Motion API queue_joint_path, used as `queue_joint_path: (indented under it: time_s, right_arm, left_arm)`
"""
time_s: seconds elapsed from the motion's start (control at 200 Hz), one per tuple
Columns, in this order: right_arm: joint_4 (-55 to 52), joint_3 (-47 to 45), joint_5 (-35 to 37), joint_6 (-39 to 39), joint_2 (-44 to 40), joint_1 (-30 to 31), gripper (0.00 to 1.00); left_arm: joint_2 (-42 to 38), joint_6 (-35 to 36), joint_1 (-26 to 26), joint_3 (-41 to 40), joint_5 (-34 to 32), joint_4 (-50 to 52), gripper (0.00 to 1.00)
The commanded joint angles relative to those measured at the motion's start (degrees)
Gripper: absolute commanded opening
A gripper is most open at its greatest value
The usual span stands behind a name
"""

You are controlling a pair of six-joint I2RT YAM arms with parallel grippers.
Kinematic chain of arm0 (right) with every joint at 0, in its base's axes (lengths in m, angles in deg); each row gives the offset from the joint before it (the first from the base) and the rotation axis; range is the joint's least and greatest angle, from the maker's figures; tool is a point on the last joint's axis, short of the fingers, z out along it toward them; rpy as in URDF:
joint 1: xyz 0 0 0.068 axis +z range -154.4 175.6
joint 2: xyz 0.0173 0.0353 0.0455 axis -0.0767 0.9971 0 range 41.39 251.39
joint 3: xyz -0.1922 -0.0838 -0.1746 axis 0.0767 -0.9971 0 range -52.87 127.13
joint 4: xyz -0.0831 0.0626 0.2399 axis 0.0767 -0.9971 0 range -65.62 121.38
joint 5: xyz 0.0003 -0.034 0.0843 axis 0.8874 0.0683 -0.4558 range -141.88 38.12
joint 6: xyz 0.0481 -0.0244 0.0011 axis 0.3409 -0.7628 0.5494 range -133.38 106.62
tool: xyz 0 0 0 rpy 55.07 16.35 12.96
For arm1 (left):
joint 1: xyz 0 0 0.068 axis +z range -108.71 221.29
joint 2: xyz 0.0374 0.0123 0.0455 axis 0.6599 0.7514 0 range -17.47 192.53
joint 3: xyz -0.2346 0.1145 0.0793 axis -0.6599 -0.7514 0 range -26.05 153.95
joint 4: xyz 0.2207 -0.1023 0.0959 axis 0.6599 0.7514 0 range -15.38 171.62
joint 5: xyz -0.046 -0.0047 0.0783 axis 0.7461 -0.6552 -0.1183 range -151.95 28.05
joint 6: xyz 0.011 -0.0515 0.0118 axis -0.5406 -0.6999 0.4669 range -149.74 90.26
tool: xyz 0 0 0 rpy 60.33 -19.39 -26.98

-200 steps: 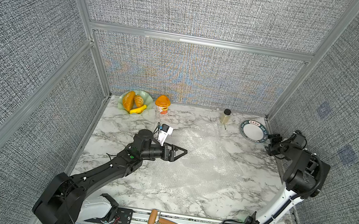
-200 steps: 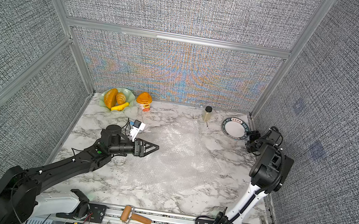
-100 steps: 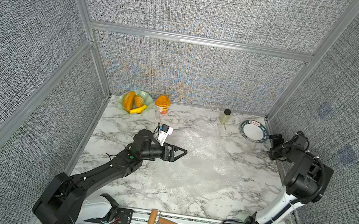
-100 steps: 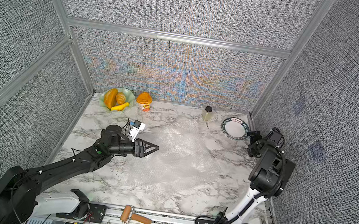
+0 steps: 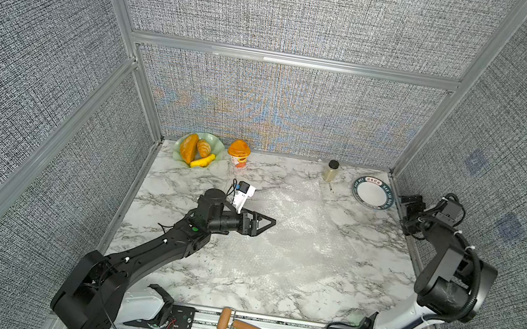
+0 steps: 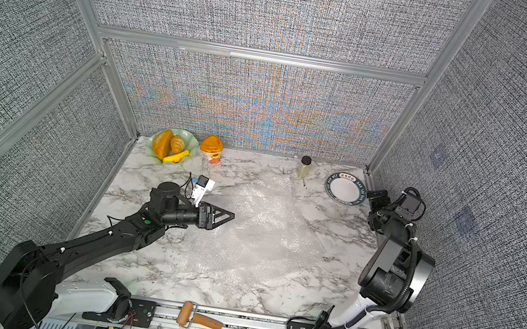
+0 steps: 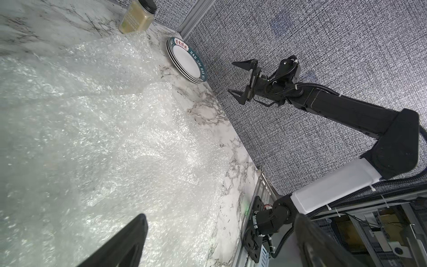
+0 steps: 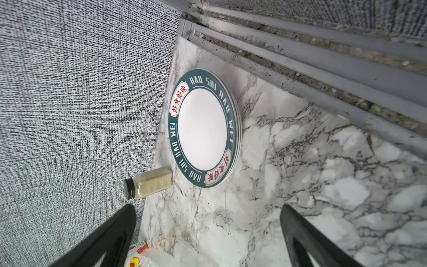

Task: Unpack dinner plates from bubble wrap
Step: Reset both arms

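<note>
The dinner plates (image 5: 373, 193) (image 6: 345, 190) lie stacked in the back right corner. The top one is white with a lettered teal rim (image 8: 203, 127), and stacked edges show beneath it (image 7: 187, 62). The bubble wrap (image 5: 297, 237) (image 6: 262, 232) (image 7: 92, 127) lies spread flat over the middle of the marble table, with nothing wrapped in it. My right gripper (image 5: 406, 213) (image 6: 374, 207) (image 7: 231, 77) (image 8: 208, 208) hangs open and empty just in front of the plates, by the right wall. My left gripper (image 5: 270, 223) (image 6: 230, 216) (image 7: 219, 217) is open and empty over the wrap's left edge.
A pale green dish (image 5: 219, 147) with bread and an orange-lidded cup (image 5: 238, 152) stand at the back left. A small jar (image 5: 330, 170) (image 8: 150, 182) stands just left of the plates. A wooden roller (image 5: 238, 325) lies on the front rail. Walls close in three sides.
My right gripper has opened to its full width and its arm has drawn back a little from the plates. The left arm has not moved.
</note>
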State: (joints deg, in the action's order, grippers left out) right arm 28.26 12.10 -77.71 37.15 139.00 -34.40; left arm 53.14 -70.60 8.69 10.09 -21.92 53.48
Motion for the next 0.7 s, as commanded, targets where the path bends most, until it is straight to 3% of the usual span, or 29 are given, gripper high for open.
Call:
queue_joint_path:
  time_s: [0.0, 0.19, 0.345, 0.575, 0.695]
  right_arm:
    - [3.08, -2.22, -1.30, 3.10, -3.21, 0.18, 0.99]
    - [5.74, -6.96, -4.28, 4.51, -13.12, 2.75, 0.99]
    - [-2.14, -9.58, 1.91, -4.86, -26.84, 6.83, 0.99]
    - [-3.65, -23.71, 8.91, -12.20, -44.63, 8.80, 0.99]
    - [-0.23, -30.00, 14.27, -15.31, -49.71, 9.43, 0.99]
  left_arm:
    - [0.23, 0.75, -0.01, 0.29, -0.97, -0.53, 0.99]
    - [0.56, 2.13, -0.01, 0.60, -2.62, -0.01, 0.99]
    - [-0.33, 6.34, 0.08, 3.09, -10.00, 7.92, 0.99]
    - [-4.74, 7.73, 0.15, 4.77, -42.91, 17.64, 0.99]
    - [-6.86, 9.41, 0.24, 2.30, -62.16, 15.66, 0.99]
